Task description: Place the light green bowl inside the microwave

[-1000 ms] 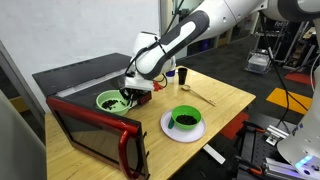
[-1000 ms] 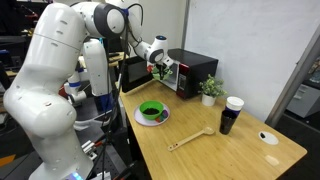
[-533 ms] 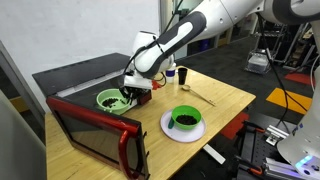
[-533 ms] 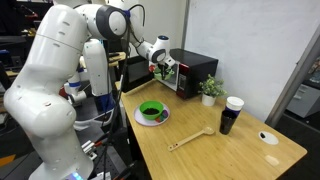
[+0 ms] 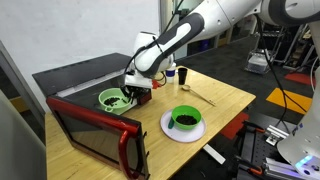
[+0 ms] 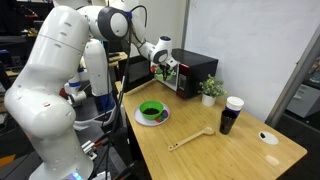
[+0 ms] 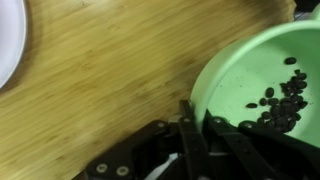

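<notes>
Hand (image 6: 158, 65) beside the microwave (image 6: 198, 70), dark green bowl (image 6: 152, 110) on white plate (image 6: 164, 119) nearby.

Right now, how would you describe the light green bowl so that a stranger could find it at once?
Start at the microwave, which stands with its door open at the end of the wooden table. Beside its opening, the end effector grips the rim of the light green bowl. Unlike the darker green bowl on the white plate, it is pale.

A: Exterior coverage?
B: In an exterior view, high and near, the microwave (image 5: 85, 72) sits at 9 o'clock. In an exterior view, farther off, the microwave (image 6: 195, 72) sits at 1 o'clock. Both share the table (image 5: 225, 100).
A: Wrist?
B: Close, looking down on the light green bowl (image 7: 250, 75).
</notes>
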`<state>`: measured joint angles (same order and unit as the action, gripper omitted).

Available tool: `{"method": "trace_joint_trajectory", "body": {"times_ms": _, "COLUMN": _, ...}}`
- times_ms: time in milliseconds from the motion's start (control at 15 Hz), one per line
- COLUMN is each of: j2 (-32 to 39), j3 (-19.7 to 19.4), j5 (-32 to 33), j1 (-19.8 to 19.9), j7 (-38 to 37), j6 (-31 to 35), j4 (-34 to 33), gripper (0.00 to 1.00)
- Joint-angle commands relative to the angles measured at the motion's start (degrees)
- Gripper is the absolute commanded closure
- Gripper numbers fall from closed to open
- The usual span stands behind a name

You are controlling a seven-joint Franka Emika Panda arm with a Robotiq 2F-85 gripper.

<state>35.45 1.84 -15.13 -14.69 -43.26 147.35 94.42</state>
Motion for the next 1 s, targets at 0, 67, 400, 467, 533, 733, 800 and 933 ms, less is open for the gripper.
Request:
{"method": "trace_joint_trajectory", "body": {"times_ms": 0, "j2": 0.0, "j3": 0.3, "j5": 0.3, "j1": 0.4, "j7": -0.2, "j6": -0.1, "j4": 0.0, "gripper": 0.91}}
{"method": "trace_joint_trajectory", "body": {"times_ms": 67, "j2": 0.0, "j3": 0.4, "j5": 0.3, "j1": 0.4, "j7": -0.2, "j6": -0.1, "j4": 0.0, "gripper": 0.91}}
{"method": "trace_joint_trajectory", "body": {"times_ms": 400, "j2": 0.0, "j3": 0.4, "j5": 0.3, "j1": 0.4, "j7": -0.2, "j6": -0.2, "j4": 0.0, "gripper": 0.91}}
{"method": "trace_joint_trajectory", "body": {"times_ms": 467, "j2": 0.0, "j3": 0.4, "j5": 0.3, "j1": 0.4, "j7": -0.2, "j6": -0.2, "j4": 0.0, "gripper": 0.91}}
{"method": "trace_joint_trajectory", "body": {"times_ms": 533, "j2": 0.0, "j3": 0.4, "j5": 0.3, "j1": 0.4, "j7": -0.2, "j6": -0.2, "j4": 0.0, "gripper": 0.91}}
{"method": "trace_joint_trajectory", "body": {"times_ms": 733, "j2": 0.0, "j3": 0.4, "j5": 0.3, "j1": 0.4, "j7": -0.2, "j6": -0.2, "j4": 0.0, "gripper": 0.91}}
{"method": "trace_joint_trajectory", "body": {"times_ms": 800, "j2": 0.2, "j3": 0.2, "j5": 0.4, "j1": 0.2, "j7": -0.5, "j6": -0.2, "j4": -0.3, "gripper": 0.98}}
{"method": "trace_joint_trajectory", "body": {"times_ms": 933, "j2": 0.6, "j3": 0.0, "j5": 0.5, "j1": 0.1, "j7": -0.9, "j6": -0.2, "j4": -1.0, "gripper": 0.98}}
